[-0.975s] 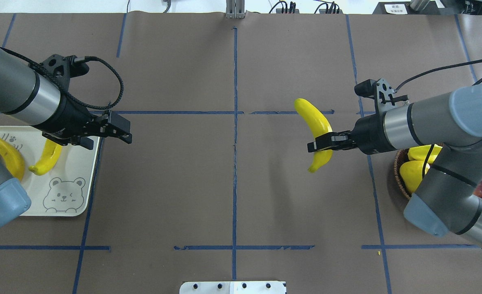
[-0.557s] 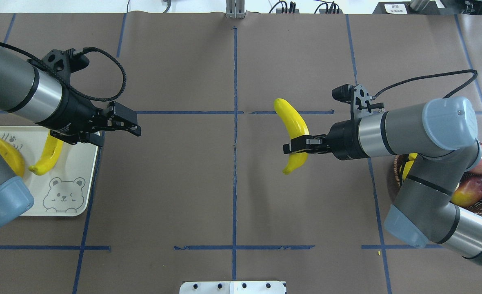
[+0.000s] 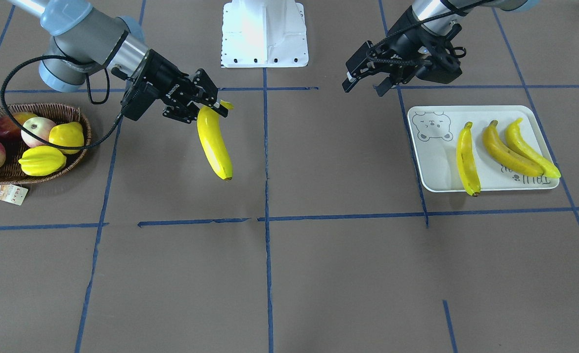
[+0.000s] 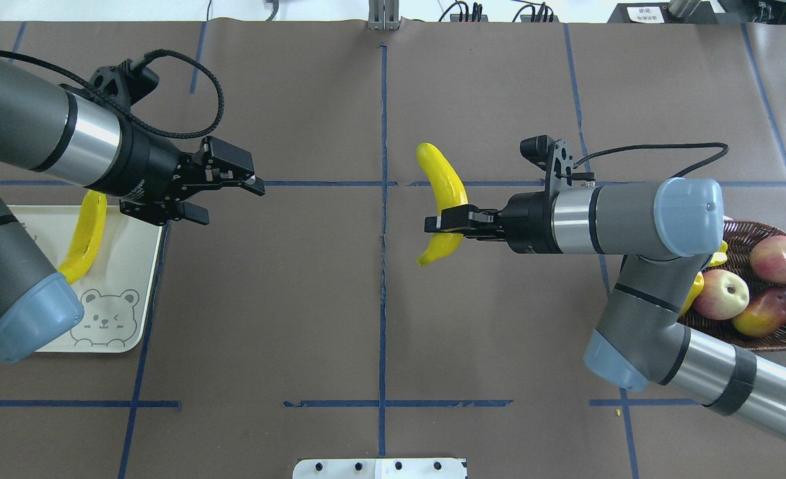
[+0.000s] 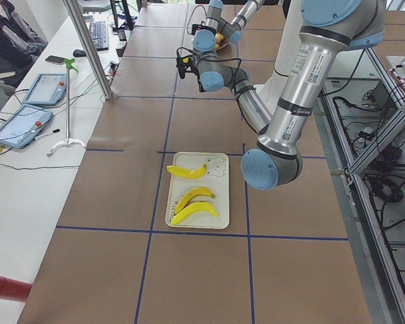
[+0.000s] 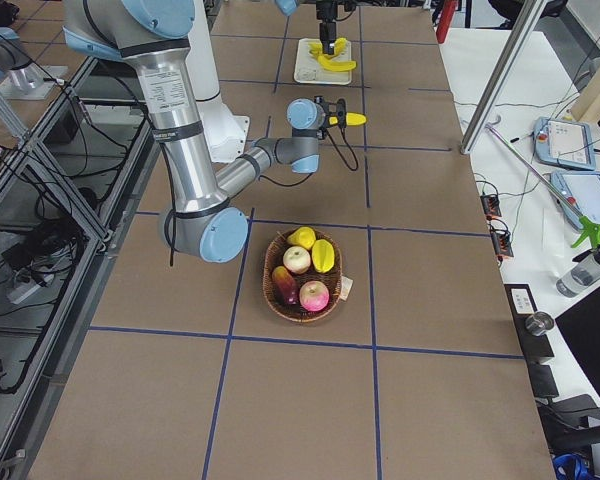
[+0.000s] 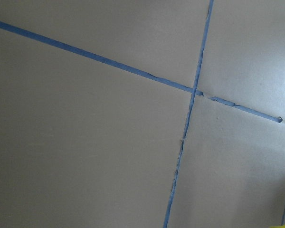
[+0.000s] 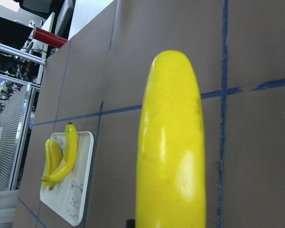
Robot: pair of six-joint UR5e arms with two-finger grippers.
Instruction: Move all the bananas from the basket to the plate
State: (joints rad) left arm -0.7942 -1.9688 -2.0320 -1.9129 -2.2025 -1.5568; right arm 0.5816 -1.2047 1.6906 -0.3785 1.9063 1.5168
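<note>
My right gripper (image 4: pixel 436 225) (image 3: pixel 215 105) is shut on a long yellow banana (image 4: pixel 442 186) (image 3: pixel 214 142) and holds it above the table, just right of the centre line. The banana fills the middle of the right wrist view (image 8: pixel 171 152). My left gripper (image 4: pixel 233 205) (image 3: pixel 363 90) is open and empty, in the air just right of the plate (image 3: pixel 436 166) (image 4: pixel 126 266). Three bananas (image 3: pixel 467 159) (image 3: pixel 507 149) (image 3: pixel 532 149) lie on the plate. In the overhead view only one of them (image 4: pixel 86 233) shows; my left arm hides the others. The two grippers face each other, well apart.
The wicker basket (image 3: pixel 5 176) (image 4: pixel 739 229) at the robot's right end holds apples, a starfruit (image 3: pixel 41 161) and a round yellow fruit (image 3: pixel 66 136); no banana shows in it. A paper tag (image 3: pixel 11 193) lies beside it. The white robot base (image 3: pixel 264 34) stands at the table's edge.
My right gripper has carried the banana leftward, from near the basket to near the centre line. My left gripper has moved right and away from the plate, still open.
</note>
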